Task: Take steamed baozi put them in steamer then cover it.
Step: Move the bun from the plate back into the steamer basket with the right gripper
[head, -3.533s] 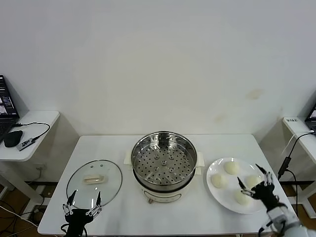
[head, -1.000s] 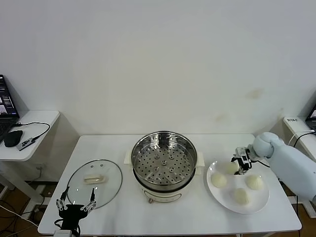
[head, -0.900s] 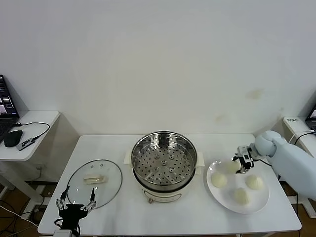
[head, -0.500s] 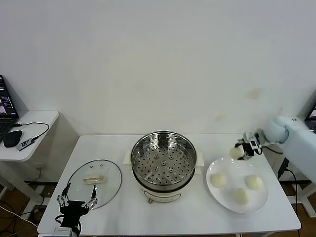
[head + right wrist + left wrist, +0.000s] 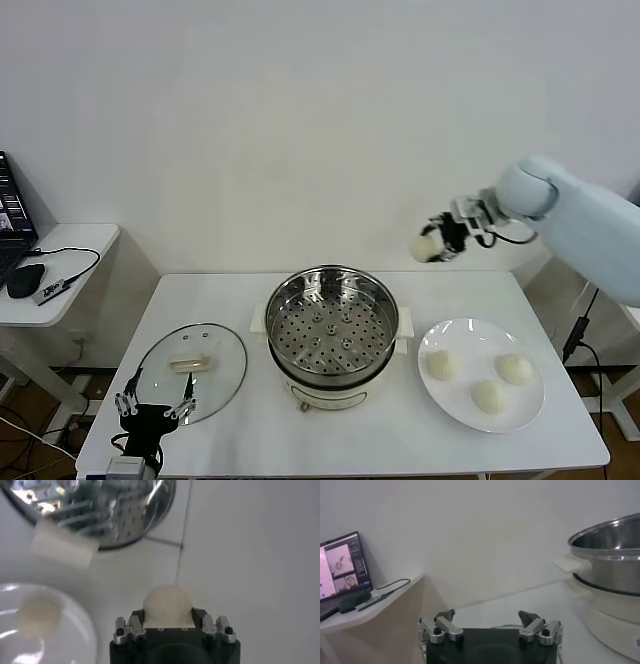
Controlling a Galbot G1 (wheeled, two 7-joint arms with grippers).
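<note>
One smooth round cream-white bun [image 5: 427, 245] clamped in right gripper [image 5: 441, 238] above table, beside shiny perforated steel steamer pot [image 5: 333, 322], underside hidden, three buns on white plate [image 5: 450, 390], left gripper [image 5: 152, 411] spread wide, empty, by glass lid [image 5: 191, 364].

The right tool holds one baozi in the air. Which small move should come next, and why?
Probably carry it left until it is over the steamer. The right tool grips a baozi high, to the right of the pot, whose tray is empty; three buns wait on the plate.

Steamer [image 5: 332, 328] mouth stands uncovered at table [image 5: 250, 425] centre; cover [image 5: 191, 367] occupies the left edge, plate [image 5: 482, 375] the right.
</note>
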